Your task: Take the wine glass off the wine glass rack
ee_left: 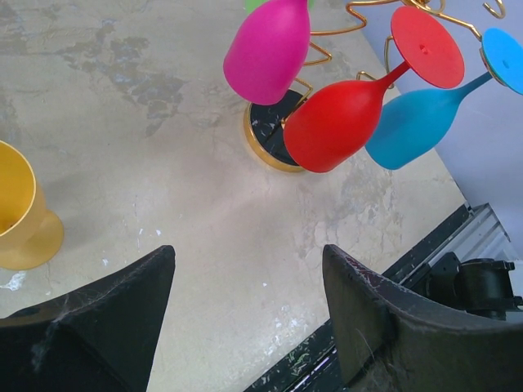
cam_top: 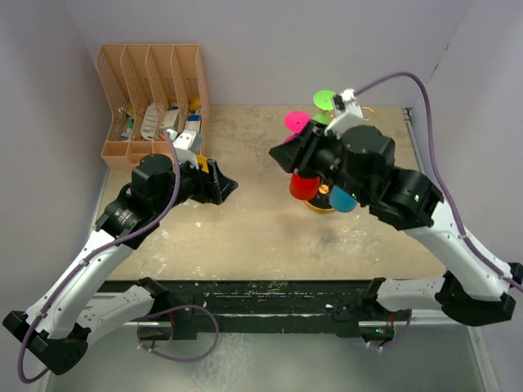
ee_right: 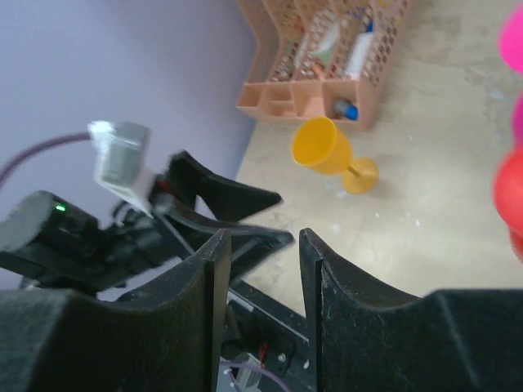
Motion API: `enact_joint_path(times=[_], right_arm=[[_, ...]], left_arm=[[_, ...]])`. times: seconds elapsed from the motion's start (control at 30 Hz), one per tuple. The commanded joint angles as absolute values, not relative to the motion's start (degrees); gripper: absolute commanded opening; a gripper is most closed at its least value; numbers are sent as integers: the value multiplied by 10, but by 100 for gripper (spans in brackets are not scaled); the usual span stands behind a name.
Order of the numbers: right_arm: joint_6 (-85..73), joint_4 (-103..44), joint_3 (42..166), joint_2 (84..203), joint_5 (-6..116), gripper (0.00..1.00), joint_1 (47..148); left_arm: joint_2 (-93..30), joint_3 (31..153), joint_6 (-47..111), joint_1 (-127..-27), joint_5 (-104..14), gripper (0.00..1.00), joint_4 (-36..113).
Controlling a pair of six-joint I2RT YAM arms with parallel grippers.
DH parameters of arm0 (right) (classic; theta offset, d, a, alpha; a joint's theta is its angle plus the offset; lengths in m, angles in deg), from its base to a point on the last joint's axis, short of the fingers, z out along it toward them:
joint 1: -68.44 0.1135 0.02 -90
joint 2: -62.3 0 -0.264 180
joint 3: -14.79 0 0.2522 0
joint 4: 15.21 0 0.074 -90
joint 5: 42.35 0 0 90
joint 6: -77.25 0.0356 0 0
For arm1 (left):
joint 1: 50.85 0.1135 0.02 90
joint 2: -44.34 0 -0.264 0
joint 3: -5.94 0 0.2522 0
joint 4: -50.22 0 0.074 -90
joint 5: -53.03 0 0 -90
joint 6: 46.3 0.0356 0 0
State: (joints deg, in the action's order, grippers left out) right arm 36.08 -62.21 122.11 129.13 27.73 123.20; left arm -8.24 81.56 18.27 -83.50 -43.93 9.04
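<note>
Right hand at the wine glass rack, glasses hanging from it

The right hand (ee_right: pixel 263 237) hovered over the wine glass rack (ee_left: pixel 263 135) at the tabletop's (cam_top: pixel 245 237) right, its fingers a narrow gap apart with nothing between them. A red wine glass (ee_left: pixel 335 126), a pink one (ee_left: pixel 268 49), a blue one (ee_left: pixel 413 122) and a green one (cam_top: pixel 325 100) hung from the rack's arms. The left hand (ee_left: pixel 247 261) stood wide and empty near a yellow glass (ee_right: pixel 323 145) standing on the tabletop. At back left, an orange four-slot organizer (cam_top: pixel 151 82) held small white and blue items, too small to name.
</note>
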Motion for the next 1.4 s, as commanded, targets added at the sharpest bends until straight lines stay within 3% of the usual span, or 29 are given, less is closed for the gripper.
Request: enact_joint_path(times=[0.0,0.03,0.13,0.27,0.5,0.57,0.87,1.37], right_arm=[[264,-636,1372,1372,326,42,1218],[261,-642,1403,1394,338,42,1192],[284,-605,1434,1441,518,38,1042],[305,-590,1462,1451,573,38,930],[373,-565,1236,1280,750,40,600],[359,-580,1186,1240,793,42,547],[326,-648,1062,1116,777,47,532],[291,-655,955,1107,790,47,533]], left_arm=[[-73,807,187,-835,-437,76,121],[-73,808,185,-835,-438,76,122],[-71,807,181,-835,-440,76,124],[-64,809,180,-835,-436,76,118],[-58,808,178,-835,-440,76,111],[-58,806,178,-835,-442,76,113],[-53,808,181,-835,-449,76,103],[-61,806,183,-835,-457,76,103]])
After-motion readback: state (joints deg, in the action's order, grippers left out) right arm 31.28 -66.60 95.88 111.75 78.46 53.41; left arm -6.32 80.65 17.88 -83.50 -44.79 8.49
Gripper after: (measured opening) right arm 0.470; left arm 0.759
